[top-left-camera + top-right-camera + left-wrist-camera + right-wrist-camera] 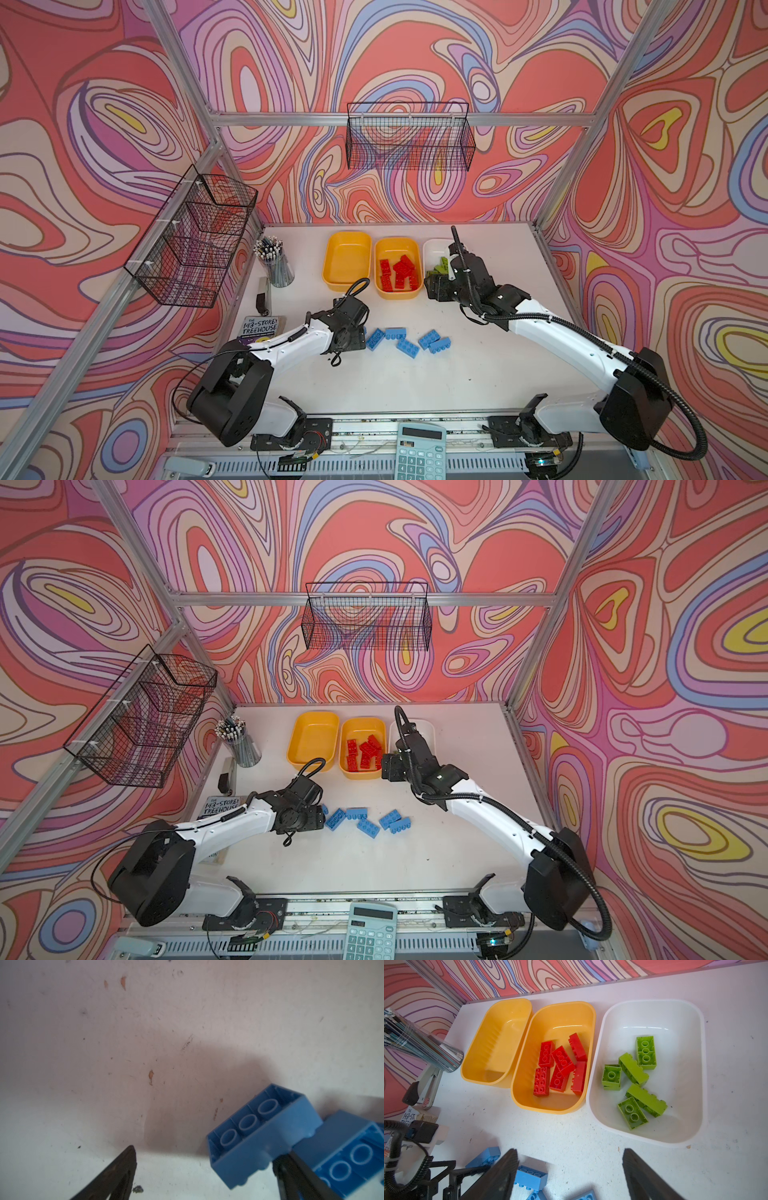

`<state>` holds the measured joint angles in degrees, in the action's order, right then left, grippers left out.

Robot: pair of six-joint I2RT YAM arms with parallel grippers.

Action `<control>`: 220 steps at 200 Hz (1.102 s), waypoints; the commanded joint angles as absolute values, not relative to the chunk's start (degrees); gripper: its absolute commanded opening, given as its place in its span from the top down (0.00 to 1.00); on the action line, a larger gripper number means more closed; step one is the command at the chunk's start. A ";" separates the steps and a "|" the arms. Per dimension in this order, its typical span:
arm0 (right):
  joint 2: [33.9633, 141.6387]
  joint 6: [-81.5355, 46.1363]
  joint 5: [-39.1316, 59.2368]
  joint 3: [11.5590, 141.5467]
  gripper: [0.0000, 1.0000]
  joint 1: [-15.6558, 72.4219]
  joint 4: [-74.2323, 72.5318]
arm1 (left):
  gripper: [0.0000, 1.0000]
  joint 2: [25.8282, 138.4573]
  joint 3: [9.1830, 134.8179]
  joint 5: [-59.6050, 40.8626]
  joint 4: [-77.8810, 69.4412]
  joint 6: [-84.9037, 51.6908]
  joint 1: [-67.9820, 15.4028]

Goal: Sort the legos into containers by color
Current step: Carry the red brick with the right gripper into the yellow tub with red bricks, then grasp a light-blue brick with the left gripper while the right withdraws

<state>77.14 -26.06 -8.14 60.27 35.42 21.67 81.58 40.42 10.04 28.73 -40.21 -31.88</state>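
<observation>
Several light blue legos (407, 347) (368, 827) lie loose mid-table. My left gripper (363, 332) (205, 1154) is down at the left end of this group, open. An upside-down blue brick (264, 1132) rests against one of its fingers (288, 1169), and the other finger stands well clear of it. Red bricks (560, 1064) fill the middle yellow-orange tray (397, 243) (562, 1016). Green bricks (633, 1068) lie in the white tray (432, 247) (675, 1064). The left yellow-orange tray (347, 257) (496, 1043) holds nothing. My right gripper (436, 286) (571, 1159) hovers open and empty before the white tray.
A clear cup of pencils (276, 262) stands at the back left, with a stapler (262, 297) and a book (259, 328) in front of it. A calculator (419, 451) lies at the front edge. Black wire baskets (409, 137) (195, 237) hang on the walls.
</observation>
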 commanded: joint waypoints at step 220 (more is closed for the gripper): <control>63.86 -26.81 -9.97 53.99 0.16 35.42 25.82 | 0.94 91.47 57.28 13.03 35.18 -35.01 -28.48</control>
